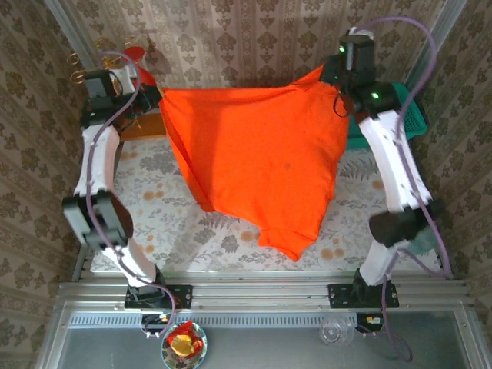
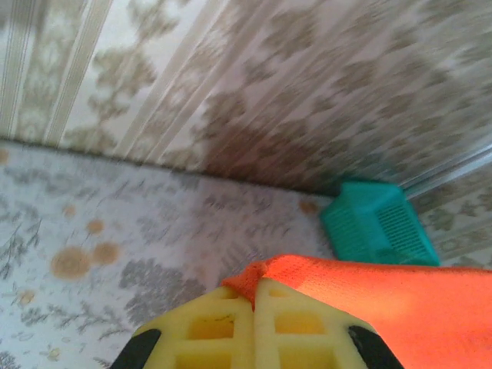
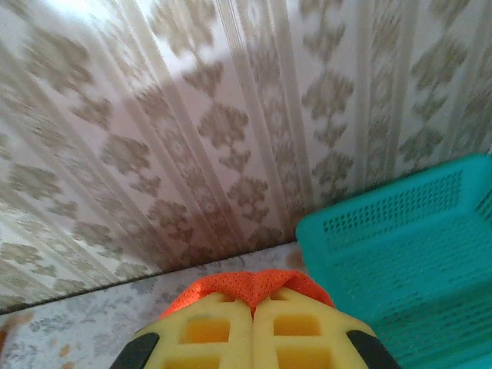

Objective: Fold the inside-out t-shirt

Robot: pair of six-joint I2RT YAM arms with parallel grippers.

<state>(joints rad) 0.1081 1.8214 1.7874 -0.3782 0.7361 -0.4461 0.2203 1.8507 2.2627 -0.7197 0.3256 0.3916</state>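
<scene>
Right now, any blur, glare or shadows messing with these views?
Top external: arms motion-blurred, rest fairly sharp, even light; t-shirt oversaturated, shaded toward the left arm. Left wrist: wallpaper smeared, dark shadow above the teal basket, left claw sharper. Right wrist: wallpaper soft, bright glare top left, broad shadow mid-frame.

Damask wallpapered walls (image 1: 254, 38), floral table (image 1: 177, 223), possibly cloth-covered

The t-shirt (image 1: 254, 161) hides much of the table (image 1: 169, 223); teal basket (image 3: 407, 254) cut off at right
</scene>
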